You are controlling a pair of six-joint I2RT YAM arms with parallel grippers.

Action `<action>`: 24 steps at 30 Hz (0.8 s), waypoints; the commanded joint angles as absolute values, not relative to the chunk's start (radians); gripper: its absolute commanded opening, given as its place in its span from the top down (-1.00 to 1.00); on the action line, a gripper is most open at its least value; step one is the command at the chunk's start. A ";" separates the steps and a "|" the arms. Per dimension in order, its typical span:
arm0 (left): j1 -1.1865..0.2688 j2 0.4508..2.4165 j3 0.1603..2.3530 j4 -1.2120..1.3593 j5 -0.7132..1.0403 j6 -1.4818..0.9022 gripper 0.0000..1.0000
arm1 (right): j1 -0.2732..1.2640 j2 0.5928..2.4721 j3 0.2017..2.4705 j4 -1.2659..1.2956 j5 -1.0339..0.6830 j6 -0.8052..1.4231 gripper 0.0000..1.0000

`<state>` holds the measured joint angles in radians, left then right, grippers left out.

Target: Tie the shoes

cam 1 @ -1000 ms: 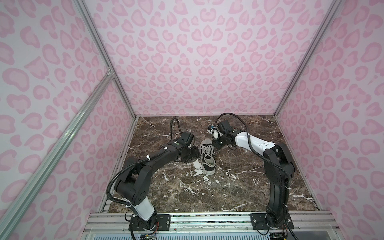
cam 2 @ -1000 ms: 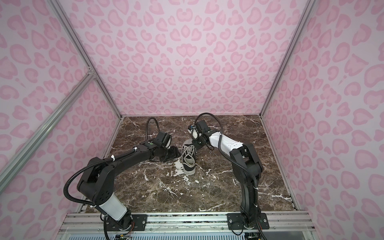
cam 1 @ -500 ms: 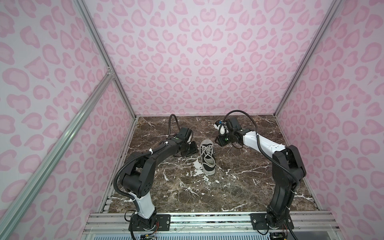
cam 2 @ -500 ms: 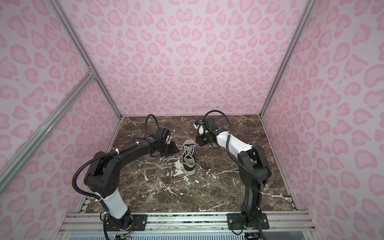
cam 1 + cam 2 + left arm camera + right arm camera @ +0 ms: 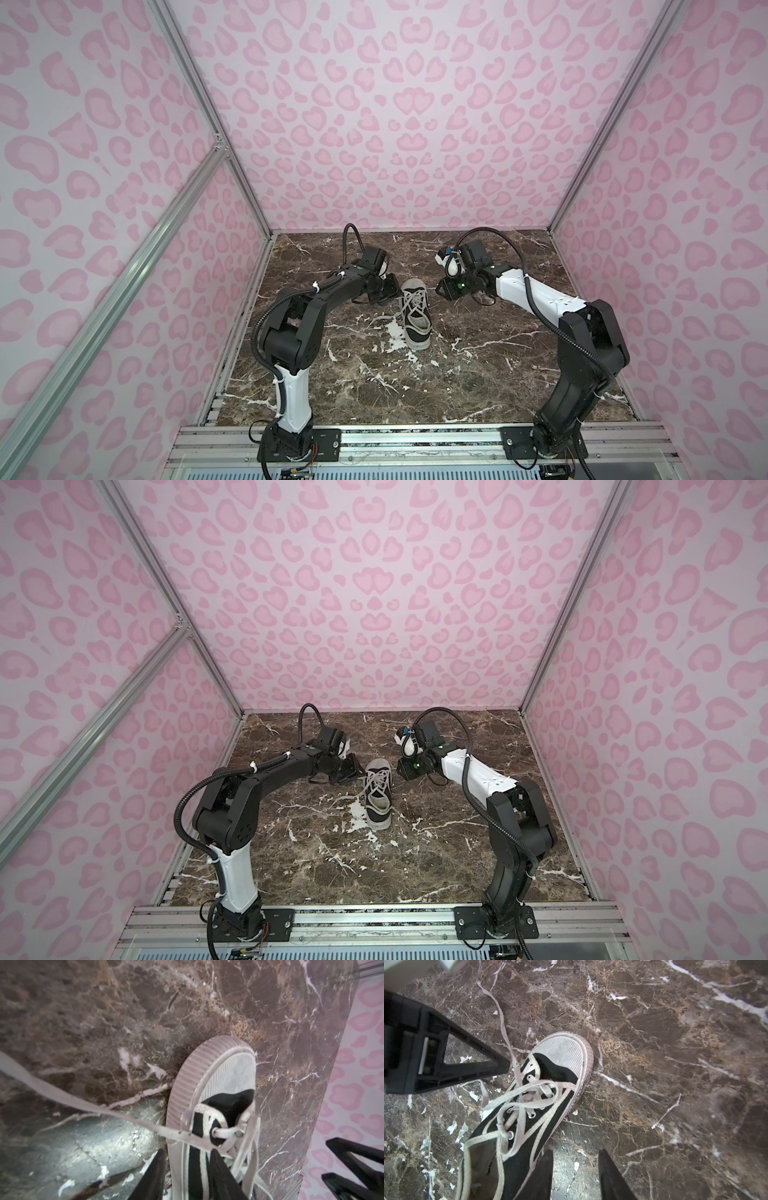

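Observation:
A black canvas shoe (image 5: 417, 320) (image 5: 378, 802) lies mid-floor, white toe cap toward the back wall. Its off-white laces sit in loose loops over the tongue (image 5: 529, 1093). One lace end (image 5: 376, 320) (image 5: 83, 1103) trails left across the floor. My left gripper (image 5: 394, 291) (image 5: 358, 766) (image 5: 187, 1151) is at the shoe's far left side. Its jaws stand part open astride the sole edge and eyelet row, and I see no pinch. One of its fingers (image 5: 467, 1068) ends beside the trailing lace. My right gripper (image 5: 440, 289) (image 5: 402, 767) (image 5: 575, 1153) hangs open over bare floor, just right of the shoe.
The floor is dark brown marble (image 5: 478, 374) with white veins and flecks. Pink patterned walls (image 5: 395, 124) close in three sides, with aluminium posts at the corners. A metal rail (image 5: 415, 440) carrying both arm bases runs along the front.
The left jaws have narrowed and the left gripper has shifted a little farther back along the shoe's side. My right gripper has drawn away to the right. The shoe has not moved.

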<state>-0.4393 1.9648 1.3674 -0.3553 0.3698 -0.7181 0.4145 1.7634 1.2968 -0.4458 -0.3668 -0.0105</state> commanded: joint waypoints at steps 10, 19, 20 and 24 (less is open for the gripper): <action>-0.439 2.010 1.365 -0.277 0.410 -0.744 0.36 | 0.402 1.745 1.271 -0.467 -0.373 -0.009 0.23; -0.439 1.996 1.351 -0.275 0.401 -0.738 0.69 | 0.400 1.732 1.253 -0.458 -0.389 0.012 0.24; -0.439 1.992 1.351 -0.277 0.397 -0.736 0.72 | 0.401 1.729 1.247 -0.453 -0.391 0.017 0.24; -0.439 1.979 1.354 -0.282 0.399 -0.732 0.83 | 0.400 1.712 1.218 -0.439 -0.397 0.029 0.24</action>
<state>-0.4397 1.9930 1.3556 -0.2901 0.3965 -0.7395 0.4000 1.7203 1.2324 -0.4553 -0.3859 0.0109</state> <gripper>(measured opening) 0.093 0.381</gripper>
